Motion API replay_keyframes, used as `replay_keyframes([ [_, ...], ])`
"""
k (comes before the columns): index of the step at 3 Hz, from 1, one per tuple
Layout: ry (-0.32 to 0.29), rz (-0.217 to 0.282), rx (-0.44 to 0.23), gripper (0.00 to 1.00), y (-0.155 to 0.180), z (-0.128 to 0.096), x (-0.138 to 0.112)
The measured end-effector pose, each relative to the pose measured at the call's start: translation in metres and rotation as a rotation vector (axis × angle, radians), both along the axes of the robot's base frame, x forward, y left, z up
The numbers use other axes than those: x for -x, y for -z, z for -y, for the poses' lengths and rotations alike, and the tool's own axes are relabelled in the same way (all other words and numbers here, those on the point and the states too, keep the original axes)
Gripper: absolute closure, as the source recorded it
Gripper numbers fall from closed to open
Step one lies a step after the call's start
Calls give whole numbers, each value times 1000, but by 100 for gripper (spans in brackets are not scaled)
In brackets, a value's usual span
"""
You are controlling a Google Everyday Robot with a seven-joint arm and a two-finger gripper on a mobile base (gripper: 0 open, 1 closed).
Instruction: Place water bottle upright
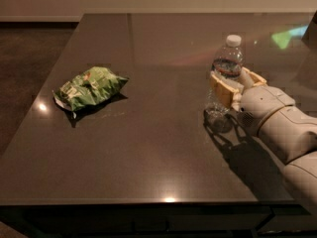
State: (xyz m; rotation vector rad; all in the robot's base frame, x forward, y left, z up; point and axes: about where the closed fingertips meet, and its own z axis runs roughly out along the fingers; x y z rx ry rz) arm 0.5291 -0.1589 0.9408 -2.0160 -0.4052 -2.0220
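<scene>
The water bottle (224,69) is clear, with a white cap and a red-and-blue label band. It stands upright at the right side of the dark table (148,148), its base at or just above the surface. My gripper (237,86) reaches in from the right and is shut on the bottle's middle. One tan finger (221,90) lies in front of the bottle and the other behind it. The white arm (282,128) runs off toward the lower right.
A crumpled green chip bag (89,87) lies on the left part of the table. The table's front edge (148,201) runs along the bottom, and its left edge drops to a dark floor.
</scene>
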Motion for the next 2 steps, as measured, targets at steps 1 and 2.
replay_keyframes([
  [1, 11, -4, -8, 83, 4, 5, 1],
  [2, 25, 11, -15, 60, 6, 9, 3],
])
